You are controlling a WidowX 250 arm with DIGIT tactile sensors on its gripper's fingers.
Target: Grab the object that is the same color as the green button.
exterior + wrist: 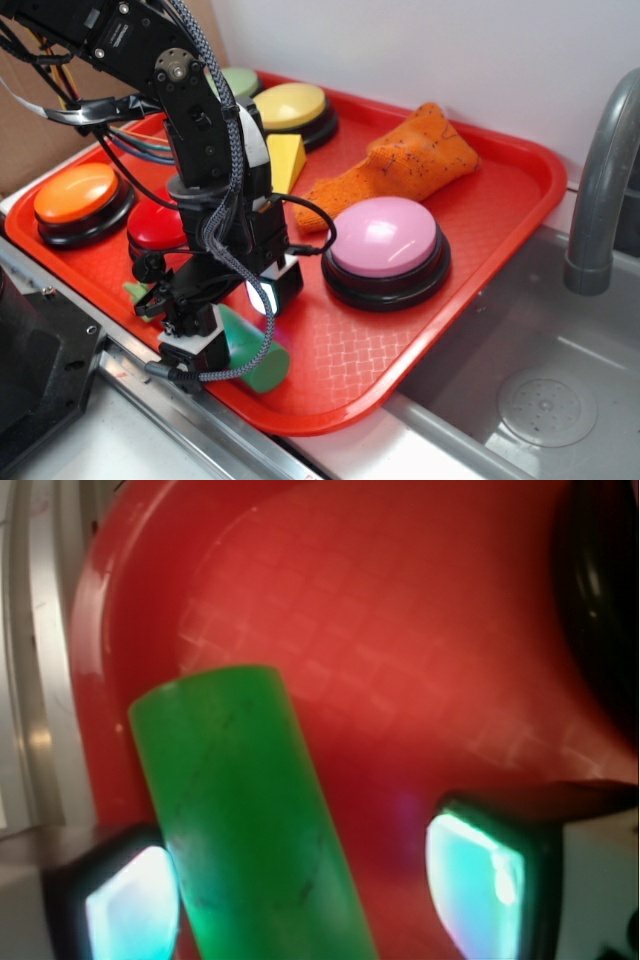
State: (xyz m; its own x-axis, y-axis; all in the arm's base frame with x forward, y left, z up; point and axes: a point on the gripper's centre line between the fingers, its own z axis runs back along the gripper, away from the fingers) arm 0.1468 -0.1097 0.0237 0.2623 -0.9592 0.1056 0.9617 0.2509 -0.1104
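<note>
- Your gripper (320, 880) stands with its jaws apart, hanging low over the near corner of the red tray (480, 300). In the wrist view its left pad (120, 905) and right pad (485, 870) both glow pale blue-white at the bottom of the picture.
- Left side, wrist view: the green cylinder (250, 820) lies against the left pad or just beside it. You cannot tell from this picture whether they touch.
- Centre, wrist view: the cylinder's long axis runs from the bottom of the picture up and slightly to the left, away from the camera. It therefore lies roughly across the line that joins the two pads, so the jaws would meet its curved flanks, not its flat ends.
- Right side, wrist view: bare tray floor shows between the cylinder and the right pad. The block sits off-centre in the opening, toward the left pad.
- Exterior view, left: the green cylinder (255, 355) lies on its side on the tray floor under the gripper (225, 315), near the front rim, with one round end facing the camera.
- Exterior view, further back and slightly left: the green button (238, 80) sits at the far edge of the tray, mostly hidden by the arm, well apart from the cylinder.
- Judgement: the grasp is not yet made. A closing move from here looks likely to push the cylinder sideways unless you first centre the opening over it.
</note>
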